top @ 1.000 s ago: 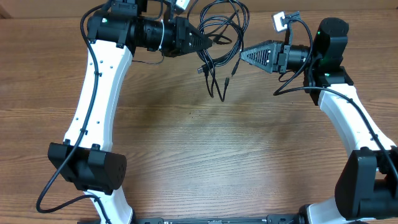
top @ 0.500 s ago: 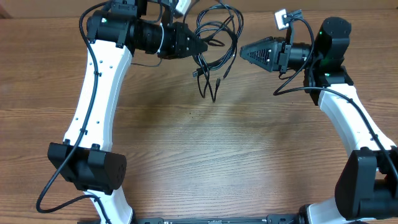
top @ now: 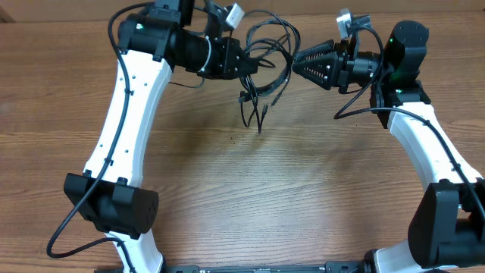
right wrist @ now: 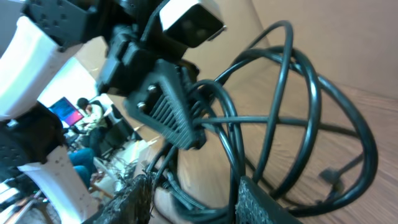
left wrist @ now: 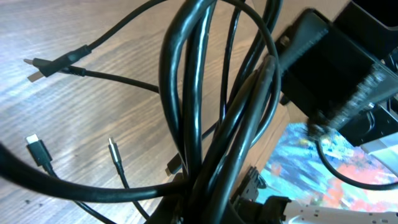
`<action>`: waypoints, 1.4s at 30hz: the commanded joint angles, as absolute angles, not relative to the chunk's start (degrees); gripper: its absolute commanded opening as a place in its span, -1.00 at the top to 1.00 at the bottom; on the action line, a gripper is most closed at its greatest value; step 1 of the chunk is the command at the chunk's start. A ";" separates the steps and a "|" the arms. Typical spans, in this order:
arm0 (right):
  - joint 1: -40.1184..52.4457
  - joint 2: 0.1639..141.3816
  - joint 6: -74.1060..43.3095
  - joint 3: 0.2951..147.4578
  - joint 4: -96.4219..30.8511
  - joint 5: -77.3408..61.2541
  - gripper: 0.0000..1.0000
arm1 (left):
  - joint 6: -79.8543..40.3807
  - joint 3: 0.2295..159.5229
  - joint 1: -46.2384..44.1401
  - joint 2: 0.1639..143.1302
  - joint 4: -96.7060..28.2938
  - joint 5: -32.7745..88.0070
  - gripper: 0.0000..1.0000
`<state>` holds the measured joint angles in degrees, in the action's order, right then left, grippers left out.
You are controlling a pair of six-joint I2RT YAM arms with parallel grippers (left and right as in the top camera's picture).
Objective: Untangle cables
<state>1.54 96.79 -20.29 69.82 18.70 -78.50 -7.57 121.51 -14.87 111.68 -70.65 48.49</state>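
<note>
Left gripper (top: 246, 62) clenched on the cables (left wrist: 186, 106), right gripper (top: 295, 62) parted, just beside their loops

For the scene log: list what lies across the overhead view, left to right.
left arm's white link → left gripper, shut on the cables → cables → right gripper → right arm's white link

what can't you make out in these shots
- how many cables there are: loops overlap in every view
- where the left gripper pinches: fingertips buried in the bundle overhead, close cables fill the left wrist view
- whether the right gripper touches the bundle: its fingers are cut by the right wrist view's bottom edge
</note>
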 commanded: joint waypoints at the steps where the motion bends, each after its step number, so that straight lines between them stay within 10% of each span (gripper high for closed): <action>1: 1.83 95.37 -11.81 70.85 14.79 -74.02 0.13 | -10.57 121.86 -16.36 112.20 -70.76 49.25 0.91; 25: 2.31 95.37 -8.43 70.85 8.36 -70.11 0.15 | -13.34 121.86 -17.67 112.20 -70.81 56.66 0.91; 32: 2.31 95.37 -8.45 70.85 8.16 -70.37 0.38 | -13.37 121.86 -17.67 112.20 -69.38 56.51 0.91; 36: 2.31 95.37 -8.45 70.85 8.16 -70.35 0.87 | -13.34 121.86 -17.67 112.20 -68.75 56.36 0.91; 42: 2.28 95.37 -8.47 70.85 8.19 -70.35 0.92 | -13.34 121.86 -17.43 112.20 -69.34 49.12 0.91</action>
<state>2.02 96.79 -8.93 69.87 8.14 -70.94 -13.39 121.47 -17.28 111.72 -69.43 51.48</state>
